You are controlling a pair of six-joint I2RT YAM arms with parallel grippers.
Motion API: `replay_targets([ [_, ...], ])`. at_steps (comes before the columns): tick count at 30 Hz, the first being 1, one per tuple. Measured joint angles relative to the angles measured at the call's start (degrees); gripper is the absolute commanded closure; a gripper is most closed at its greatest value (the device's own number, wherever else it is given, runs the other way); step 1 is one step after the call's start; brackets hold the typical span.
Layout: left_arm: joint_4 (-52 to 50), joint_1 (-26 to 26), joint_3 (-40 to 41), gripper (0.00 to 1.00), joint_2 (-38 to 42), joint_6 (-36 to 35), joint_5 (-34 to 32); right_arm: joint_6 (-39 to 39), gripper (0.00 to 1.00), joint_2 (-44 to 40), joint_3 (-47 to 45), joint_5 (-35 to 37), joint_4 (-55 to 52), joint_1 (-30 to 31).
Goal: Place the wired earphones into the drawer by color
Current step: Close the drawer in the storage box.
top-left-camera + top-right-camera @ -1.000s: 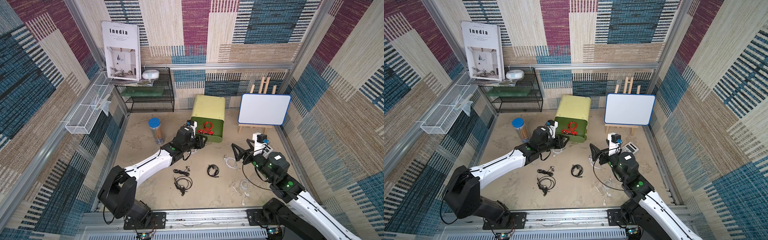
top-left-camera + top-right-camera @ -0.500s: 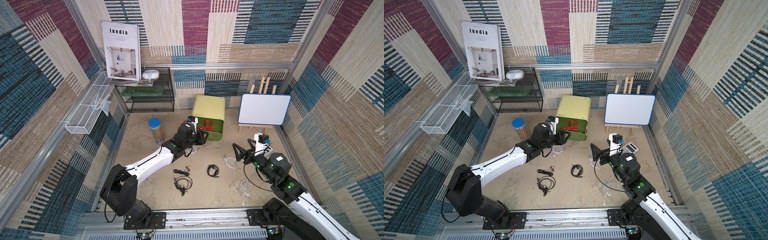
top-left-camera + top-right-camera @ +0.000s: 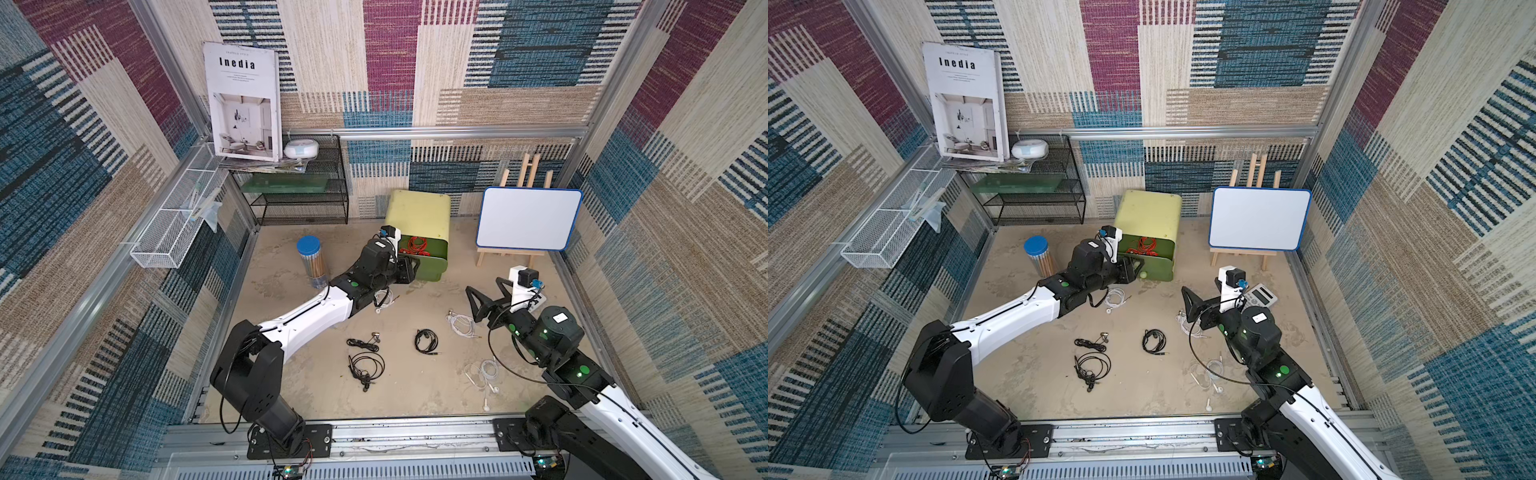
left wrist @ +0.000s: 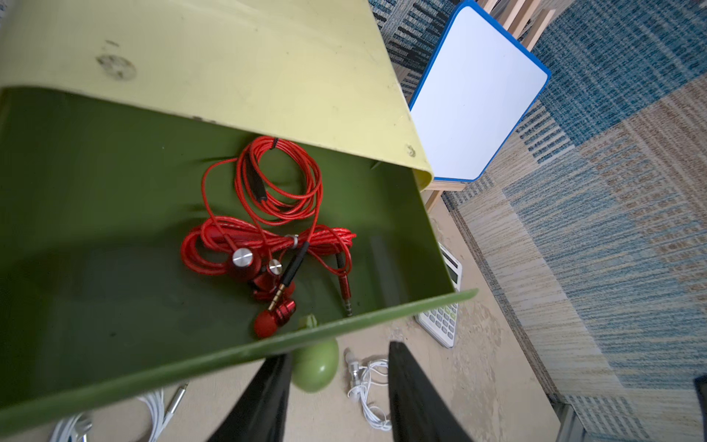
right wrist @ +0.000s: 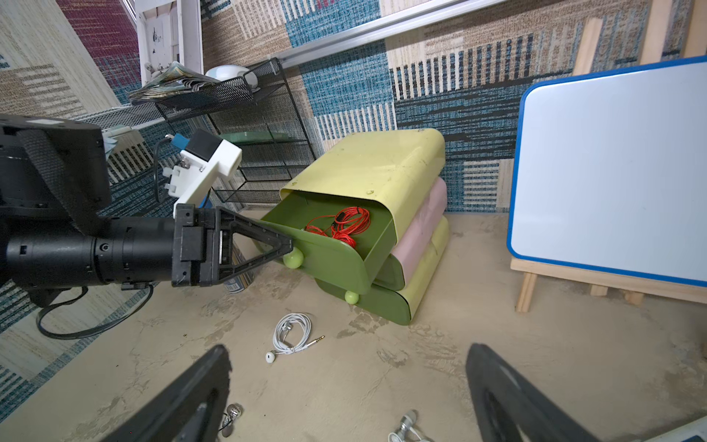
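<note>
The green top drawer (image 3: 432, 266) (image 4: 76, 191) stands pulled out with two red wired earphones (image 3: 415, 245) (image 4: 267, 229) (image 5: 340, 225) coiled inside. My left gripper (image 3: 411, 268) (image 4: 338, 352) is open at the drawer's front. Its round green knob (image 4: 315, 369) (image 5: 293, 258) sits between the fingers, against one and apart from the other. My right gripper (image 3: 484, 286) (image 5: 348, 350) hovers wide open and empty above the floor. Three white earphones (image 3: 384, 299) (image 3: 461, 324) (image 3: 484, 374) and three black earphones (image 3: 363, 343) (image 3: 365, 368) (image 3: 426, 340) lie loose on the floor.
A pink drawer (image 5: 421, 237) and a green one (image 5: 378, 302) sit shut below the open one. A whiteboard on an easel (image 3: 528, 218) stands to the right, with a calculator (image 3: 1260, 297) in front of it. A blue-capped jar (image 3: 311, 262) and a black wire shelf (image 3: 299, 195) are at the left.
My left gripper has moved forward and a little up to the drawer's front knob, and its jaws have narrowed slightly. The right arm has barely shifted.
</note>
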State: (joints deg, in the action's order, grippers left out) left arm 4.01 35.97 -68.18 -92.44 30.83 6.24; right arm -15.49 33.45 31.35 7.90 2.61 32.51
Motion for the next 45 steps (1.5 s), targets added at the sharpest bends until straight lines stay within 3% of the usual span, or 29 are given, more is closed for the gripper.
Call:
replay_targets([
  [45,4.0,-1.1,-9.5,0.58,-10.6,-5.8,-3.3,1.0,0.01,-0.5,0.0,1.5,-0.2,0.0],
])
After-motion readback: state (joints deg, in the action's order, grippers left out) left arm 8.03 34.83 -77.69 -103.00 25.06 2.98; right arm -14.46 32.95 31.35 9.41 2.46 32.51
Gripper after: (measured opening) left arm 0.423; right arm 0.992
